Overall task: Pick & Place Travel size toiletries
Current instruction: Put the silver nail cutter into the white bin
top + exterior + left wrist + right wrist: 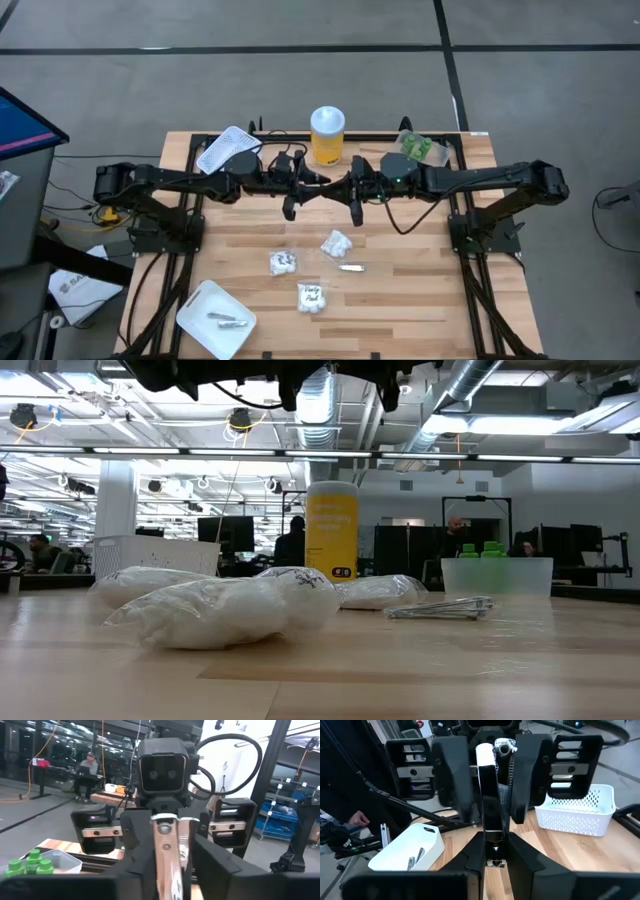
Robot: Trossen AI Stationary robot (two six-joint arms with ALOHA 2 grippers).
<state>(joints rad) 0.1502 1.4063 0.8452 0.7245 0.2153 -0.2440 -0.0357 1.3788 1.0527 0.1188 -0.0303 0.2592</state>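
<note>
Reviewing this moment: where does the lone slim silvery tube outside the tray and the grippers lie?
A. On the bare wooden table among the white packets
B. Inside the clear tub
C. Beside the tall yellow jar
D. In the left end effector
A: in the high view the slim silvery tube lies on the wooden table, between two white packets.

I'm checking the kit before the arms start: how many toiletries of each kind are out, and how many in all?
White packets: 3, loose on the table.
Green pieces: 3, in the clear tub.
Silvery tubes: 4 that I can make out, 1 on the table, 2 in the white tray and 1 held between the grippers.
Total: 10
</note>
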